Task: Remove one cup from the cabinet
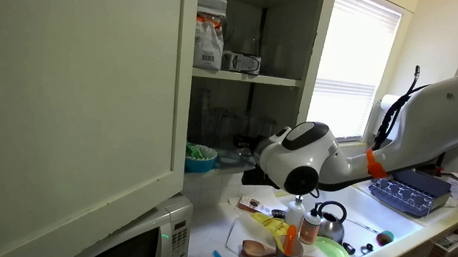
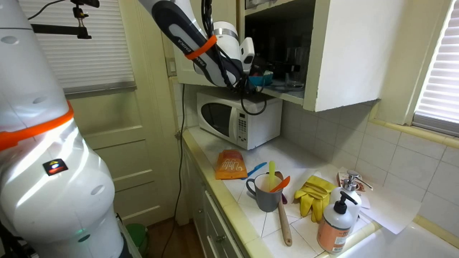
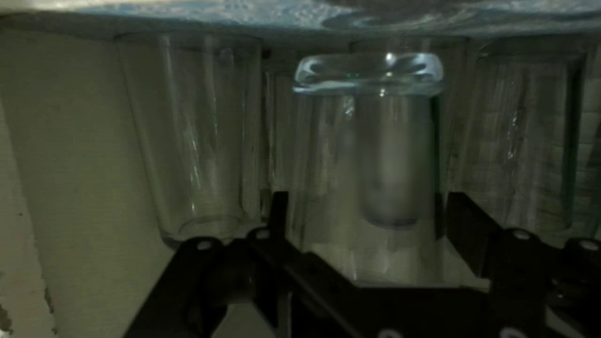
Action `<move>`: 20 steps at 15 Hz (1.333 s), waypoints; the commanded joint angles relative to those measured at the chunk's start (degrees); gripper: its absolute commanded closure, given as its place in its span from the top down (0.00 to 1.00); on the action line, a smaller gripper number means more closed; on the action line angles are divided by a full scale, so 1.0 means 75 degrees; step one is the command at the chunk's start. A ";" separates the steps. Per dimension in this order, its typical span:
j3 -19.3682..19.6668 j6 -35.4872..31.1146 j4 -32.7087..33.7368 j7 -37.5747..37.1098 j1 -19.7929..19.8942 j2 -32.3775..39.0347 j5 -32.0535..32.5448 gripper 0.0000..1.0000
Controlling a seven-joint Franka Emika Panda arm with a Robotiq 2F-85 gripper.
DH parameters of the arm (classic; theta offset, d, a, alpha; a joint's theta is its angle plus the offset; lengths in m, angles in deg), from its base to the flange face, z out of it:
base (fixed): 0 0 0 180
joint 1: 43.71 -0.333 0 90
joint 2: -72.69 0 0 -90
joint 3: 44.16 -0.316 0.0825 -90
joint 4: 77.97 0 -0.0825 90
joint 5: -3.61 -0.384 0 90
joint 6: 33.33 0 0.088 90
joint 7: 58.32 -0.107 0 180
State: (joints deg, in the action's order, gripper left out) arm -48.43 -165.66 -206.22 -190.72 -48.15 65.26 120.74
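The tool (image 3: 366, 213) has a clear cup (image 3: 371, 141) between its two fingers (image 3: 278, 216), one against each side as far as the wrist view tells; the fit looks snug, so I judge it gripped. The cup is straight ahead of the tool, inside the cabinet (image 2: 351, 53), above the lower shelf (image 3: 225, 9). That view stands upside down, shelf at the top, so the cup's thick base faces down and its long axis runs near vertical, across the tool's reach. The base seems off the shelf. The coming move turns on this: likely down onto the shelf, with the cup upright, then letting it go.

Just behind are at least three more cups (image 3: 190, 141), two of them plain to see at either side; overlapping glass hides the exact count. On the same shelf sits one blue tub (image 1: 200, 166). The upper shelf (image 1: 246, 78) bears one bag (image 1: 209, 38) and one box (image 1: 241, 62).

Farther down, the counter (image 2: 290, 152) carries one microwave (image 2: 263, 118), one orange pouch (image 2: 231, 165), one blue utensil (image 2: 257, 169), one mug (image 2: 267, 197), one wooden spoon (image 2: 285, 224), two pump bottles (image 2: 335, 224) and some yellow gloves (image 2: 315, 195), too bunched to count. One kettle (image 1: 332, 230) seems to stand in the sink (image 1: 359, 205).
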 commanded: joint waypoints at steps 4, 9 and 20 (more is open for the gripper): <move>0.0034 0.0284 -0.0355 -0.0498 -0.0105 -0.0181 0.0551 0.58; 0.0048 0.0241 -0.0378 -0.0474 -0.0099 -0.0201 0.0626 0.58; 0.0107 0.0259 -0.0301 -0.0479 -0.0095 -0.0290 0.0538 1.00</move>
State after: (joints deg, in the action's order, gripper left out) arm -48.26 -164.68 -207.48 -191.55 -48.26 63.76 122.70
